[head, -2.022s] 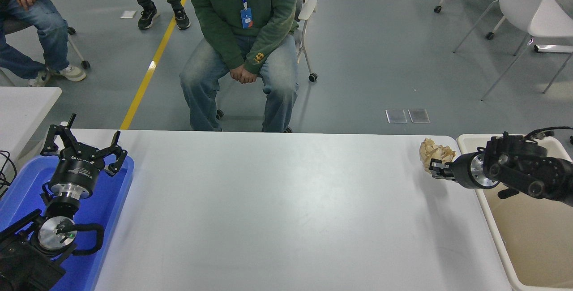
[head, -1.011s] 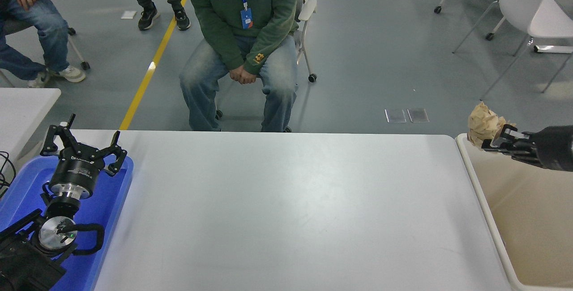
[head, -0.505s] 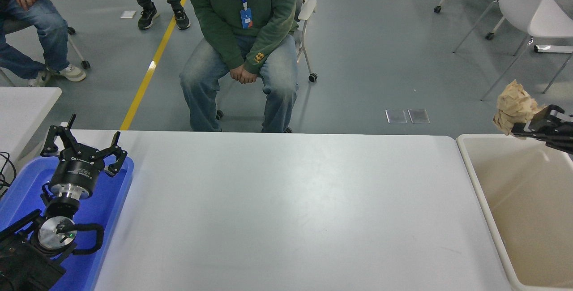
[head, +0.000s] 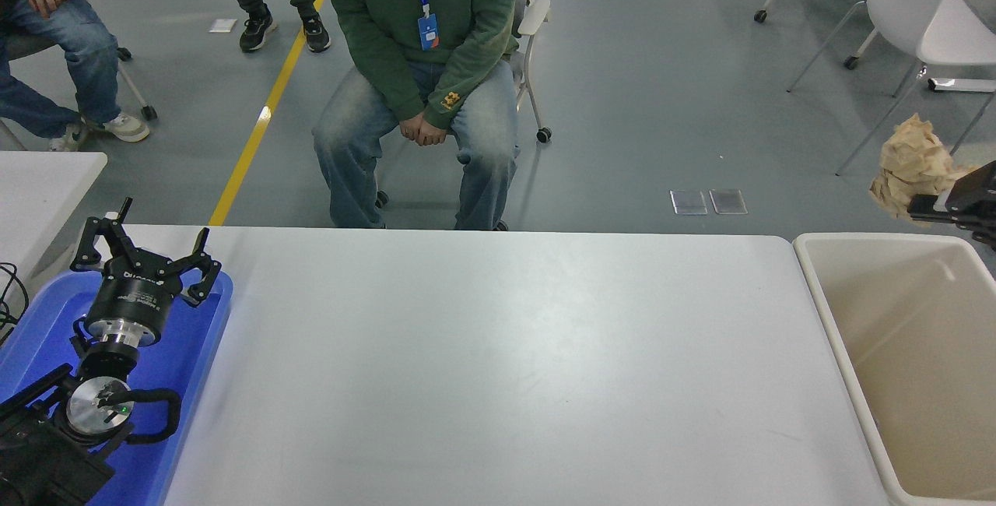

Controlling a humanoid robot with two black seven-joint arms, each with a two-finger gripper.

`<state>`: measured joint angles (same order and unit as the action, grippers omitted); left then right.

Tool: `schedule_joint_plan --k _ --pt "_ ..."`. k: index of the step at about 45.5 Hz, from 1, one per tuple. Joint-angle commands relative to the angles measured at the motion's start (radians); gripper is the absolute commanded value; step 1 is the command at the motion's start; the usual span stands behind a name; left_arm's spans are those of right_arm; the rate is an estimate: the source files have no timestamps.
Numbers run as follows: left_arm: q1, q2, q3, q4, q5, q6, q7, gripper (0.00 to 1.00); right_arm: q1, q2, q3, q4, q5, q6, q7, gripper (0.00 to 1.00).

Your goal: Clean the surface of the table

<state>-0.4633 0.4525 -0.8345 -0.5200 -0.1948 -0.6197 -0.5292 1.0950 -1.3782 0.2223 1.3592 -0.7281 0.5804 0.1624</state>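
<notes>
Grey floor with a yellow line [head: 268, 105] runs behind the surface [head: 498, 366], a wide white-grey top filling the middle and lower part of the head view. At its far side a person in a green hoodie [head: 424, 15] sits on a chair, hands clasped between the knees; other people's legs show at the upper left, and white chairs [head: 926, 15] stand at the upper right. A corner of a smaller white table [head: 43, 179] shows at the left edge. The left end effector [head: 144, 261] is parked at the lower left over a blue tray [head: 198, 350], its fingers spread wide. A beige bin [head: 817, 288] sits just beside the surface's right edge. Above the bin's far end, at the right edge, the right end effector [head: 922, 206] grips a crumpled wad of brown paper [head: 910, 163], held up off the surface.
</notes>
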Motion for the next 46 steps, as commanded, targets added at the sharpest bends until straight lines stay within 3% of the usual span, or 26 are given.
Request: schedule_joint_plan --k 1,22,46 --pt "0.0 0.0 0.0 0.0 0.0 0.0 0.0 1.0 0.002 -0.012 0.008 0.008 0.01 0.007 0.0 0.0" --pt "0.0 0.0 0.0 0.0 0.0 0.0 0.0 1.0 -0.004 0.017 -0.012 -0.183 -0.007 -0.04 -0.011 0.0" --pt "0.0 0.0 0.0 0.0 0.0 0.0 0.0 1.0 -0.033 0.327 -0.176 -0.644 0.01 -0.232 -0.012 0.0"
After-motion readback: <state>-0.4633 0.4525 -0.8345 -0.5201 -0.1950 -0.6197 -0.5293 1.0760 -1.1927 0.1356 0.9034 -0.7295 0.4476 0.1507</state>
